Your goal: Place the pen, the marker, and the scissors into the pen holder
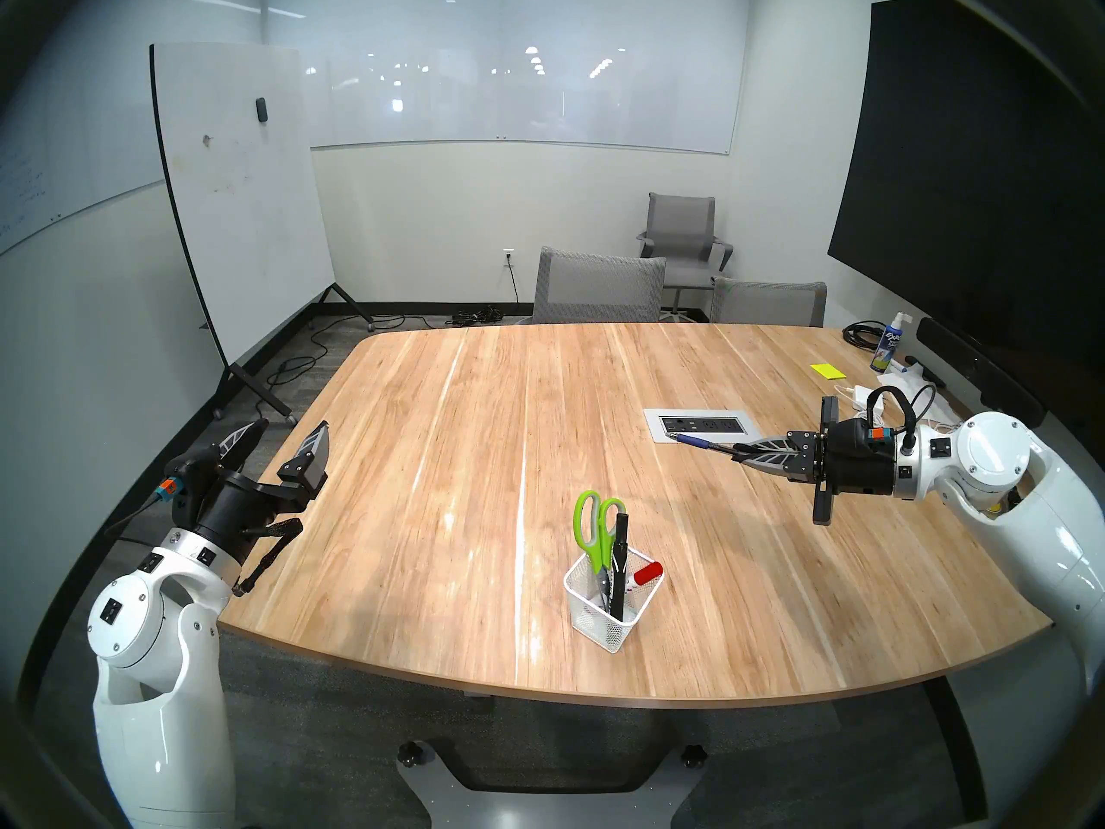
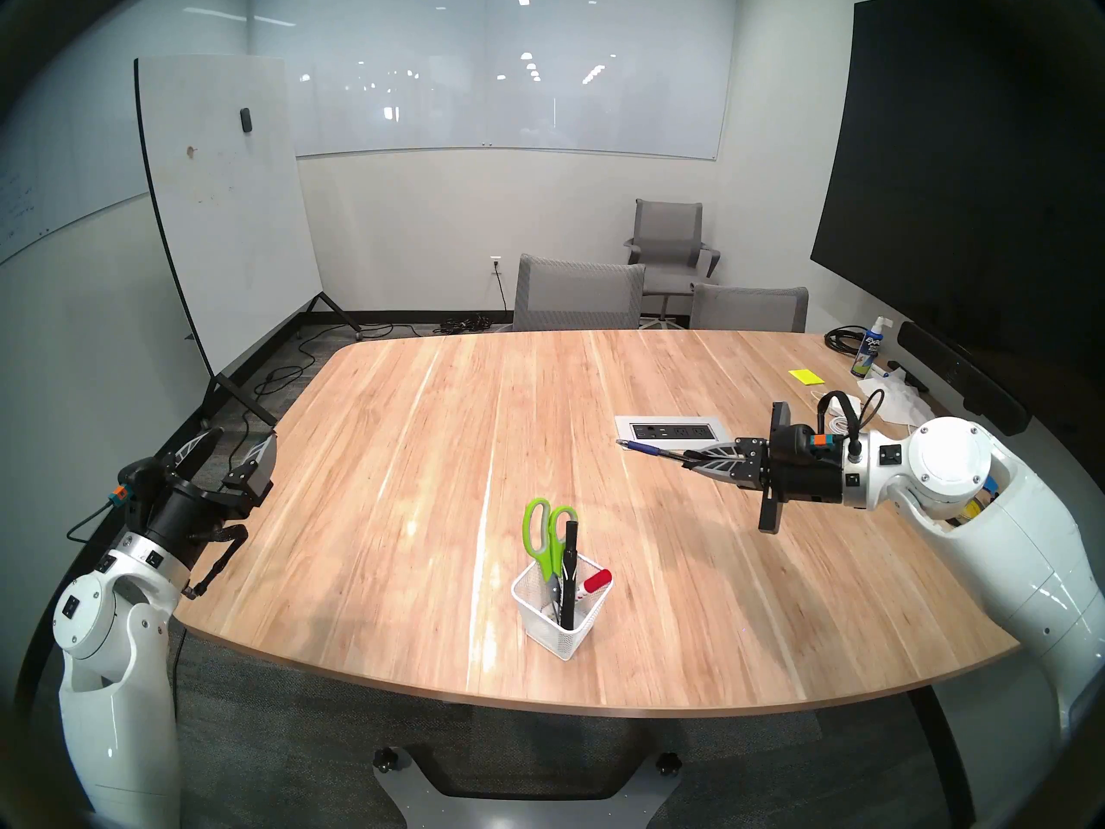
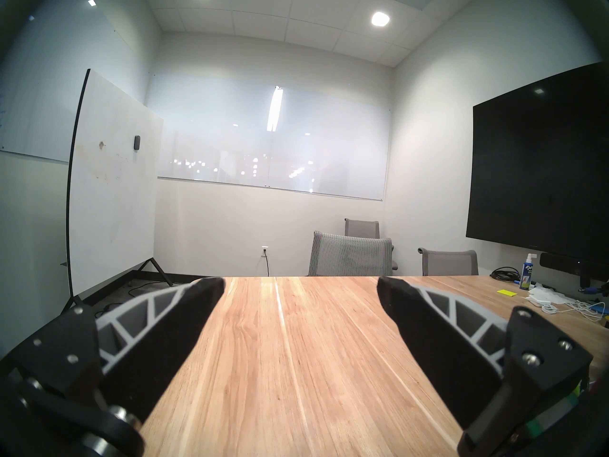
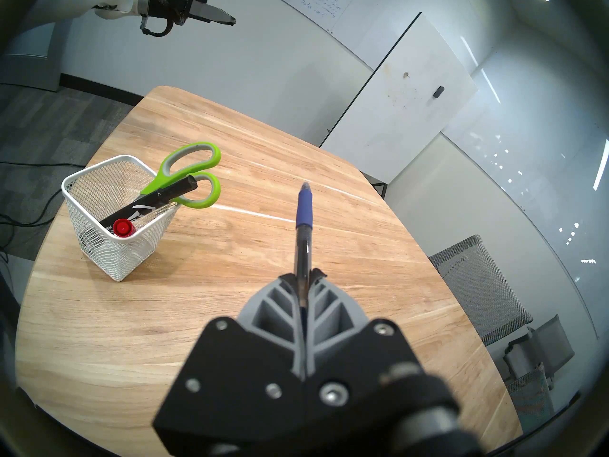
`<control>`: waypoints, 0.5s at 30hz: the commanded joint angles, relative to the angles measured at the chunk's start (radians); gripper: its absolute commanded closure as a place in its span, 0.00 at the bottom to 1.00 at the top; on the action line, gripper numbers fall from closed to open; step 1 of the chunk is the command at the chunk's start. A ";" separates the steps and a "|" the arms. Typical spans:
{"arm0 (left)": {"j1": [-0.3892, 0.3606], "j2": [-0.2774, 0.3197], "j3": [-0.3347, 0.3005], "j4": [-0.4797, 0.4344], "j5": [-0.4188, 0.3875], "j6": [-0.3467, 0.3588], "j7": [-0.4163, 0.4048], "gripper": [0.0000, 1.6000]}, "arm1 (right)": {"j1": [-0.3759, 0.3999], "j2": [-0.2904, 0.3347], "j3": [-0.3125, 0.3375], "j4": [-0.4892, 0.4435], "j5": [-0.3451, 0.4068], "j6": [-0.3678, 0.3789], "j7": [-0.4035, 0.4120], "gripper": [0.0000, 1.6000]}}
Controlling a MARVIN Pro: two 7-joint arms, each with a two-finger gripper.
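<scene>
The slim blue ballpoint pen (image 4: 303, 230) with its clear, dark middle is held above the wooden desk (image 1: 478, 451), pinched by its rear end between the closed jaws of the right gripper (image 4: 302, 276), so most of its length sticks out past the fingertips, writing tip leading and angled slightly downward. It hangs over the right half of the desk, well apart from the small white wire-mesh pen holder (image 4: 99, 248) with a square rim, which stands near the desk's near edge, about midway along it. That cup already holds the lime-green-handled scissors (image 4: 189, 174), a thick black marker (image 4: 155, 200) with white lettering and a red-capped marker (image 4: 123, 228), all leaning across the opening. The likely trouble is crowding: the long, nearly level pen could strike the scissor loops or the black marker on the way in, and a sideways knock could tip or slide the light cup toward the near edge. With so little of the pen inside the grip, a bump could also pivot it in the fingers, and a release while it is not upright could leave it lying across the rim. The left gripper (image 3: 300, 289), jaws wide apart and holding nothing, sits by the desk's left edge, clear of the work.
</scene>
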 commanded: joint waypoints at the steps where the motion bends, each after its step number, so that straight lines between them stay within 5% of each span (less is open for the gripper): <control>1: -0.001 -0.002 0.002 -0.022 0.000 -0.001 0.001 0.00 | 0.013 0.003 0.011 -0.005 0.002 -0.001 -0.003 1.00; 15: -0.001 -0.002 0.002 -0.022 0.000 -0.001 0.001 0.00 | 0.013 0.003 0.011 -0.005 0.002 -0.001 -0.003 1.00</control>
